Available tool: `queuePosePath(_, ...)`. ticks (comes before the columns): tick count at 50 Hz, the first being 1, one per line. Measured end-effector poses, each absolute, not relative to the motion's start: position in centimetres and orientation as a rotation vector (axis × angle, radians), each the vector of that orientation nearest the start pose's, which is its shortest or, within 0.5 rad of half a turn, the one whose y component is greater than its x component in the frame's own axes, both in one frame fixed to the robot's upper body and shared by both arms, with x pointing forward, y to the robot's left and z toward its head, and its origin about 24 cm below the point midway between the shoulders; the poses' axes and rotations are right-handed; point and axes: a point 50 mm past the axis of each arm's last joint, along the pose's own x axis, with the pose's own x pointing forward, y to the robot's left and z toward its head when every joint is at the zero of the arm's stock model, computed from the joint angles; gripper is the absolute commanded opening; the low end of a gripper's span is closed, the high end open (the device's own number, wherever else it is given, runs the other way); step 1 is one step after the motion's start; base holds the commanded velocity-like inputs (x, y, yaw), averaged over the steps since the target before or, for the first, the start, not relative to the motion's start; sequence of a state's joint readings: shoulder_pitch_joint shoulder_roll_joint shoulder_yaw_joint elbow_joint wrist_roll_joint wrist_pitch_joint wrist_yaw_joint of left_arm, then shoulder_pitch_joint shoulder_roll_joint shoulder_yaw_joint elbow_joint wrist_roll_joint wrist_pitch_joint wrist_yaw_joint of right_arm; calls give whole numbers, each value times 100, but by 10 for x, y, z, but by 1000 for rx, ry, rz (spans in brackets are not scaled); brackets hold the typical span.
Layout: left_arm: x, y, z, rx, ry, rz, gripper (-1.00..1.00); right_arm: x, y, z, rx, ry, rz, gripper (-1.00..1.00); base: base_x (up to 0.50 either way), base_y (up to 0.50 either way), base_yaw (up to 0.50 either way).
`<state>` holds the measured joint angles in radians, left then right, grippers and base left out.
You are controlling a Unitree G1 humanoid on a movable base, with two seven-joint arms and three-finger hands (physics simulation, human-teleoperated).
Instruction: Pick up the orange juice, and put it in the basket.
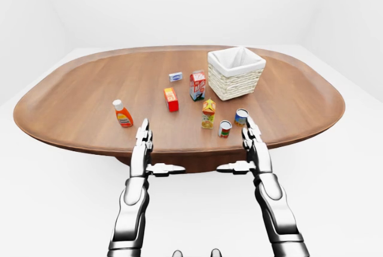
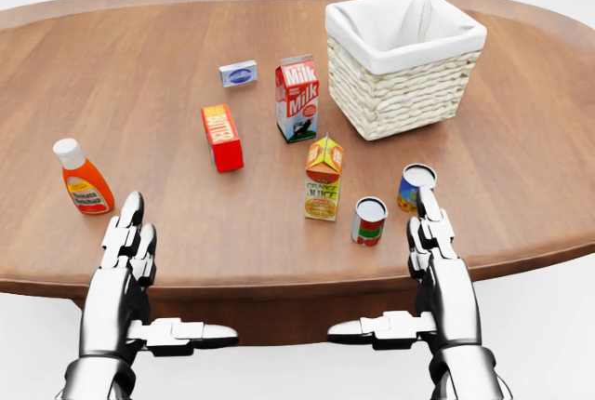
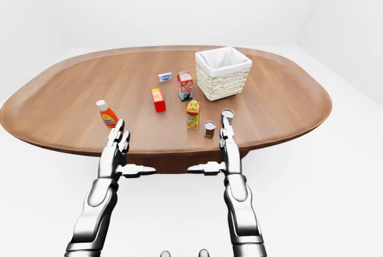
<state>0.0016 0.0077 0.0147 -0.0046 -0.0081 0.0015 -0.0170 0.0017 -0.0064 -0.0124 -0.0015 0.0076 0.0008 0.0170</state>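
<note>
The orange juice carton (image 2: pixel 323 180) stood upright on the wooden table (image 2: pixel 167 37), near the middle of the head view and toward the table's lower edge. Just to its right stood a small can (image 2: pixel 368 221), and a second can (image 2: pixel 415 187) stood a little further right, apart from it. Above the juice stood a milk carton (image 2: pixel 297 99), with a red box (image 2: pixel 222 138) to the left of that and a small blue-and-white box (image 2: pixel 238 73) higher up. The basket (image 2: pixel 406 93), woven and lined with white cloth, sat at the upper right of the view, well apart from the juice and with nothing visible inside it. A sauce bottle (image 2: pixel 82 178) with a white cap stood far to the left.

The right hand (image 2: pixel 437 265) hovered at the table's lower edge, just below the second can, fingers spread straight and holding nothing. The left hand (image 2: pixel 125 265) hovered likewise at the lower left, below the bottle, fingers extended and empty, thumb pointing inward.
</note>
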Motion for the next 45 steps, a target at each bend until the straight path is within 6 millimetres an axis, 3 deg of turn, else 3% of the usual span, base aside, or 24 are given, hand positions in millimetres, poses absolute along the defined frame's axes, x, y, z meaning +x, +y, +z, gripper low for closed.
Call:
queuePosePath(20,250,164,53,10,-5,-9,100,249,-159,50,5,-17,14,100,0,0,0)
queuePosePath(29,247,176,75,17,-91,0,100,245,-159,63,-6,-43,22,100,0,0,0)
queuePosePath(45,234,204,120,33,-282,33,100,233,-159,108,-34,-236,37,100,0,0,0)
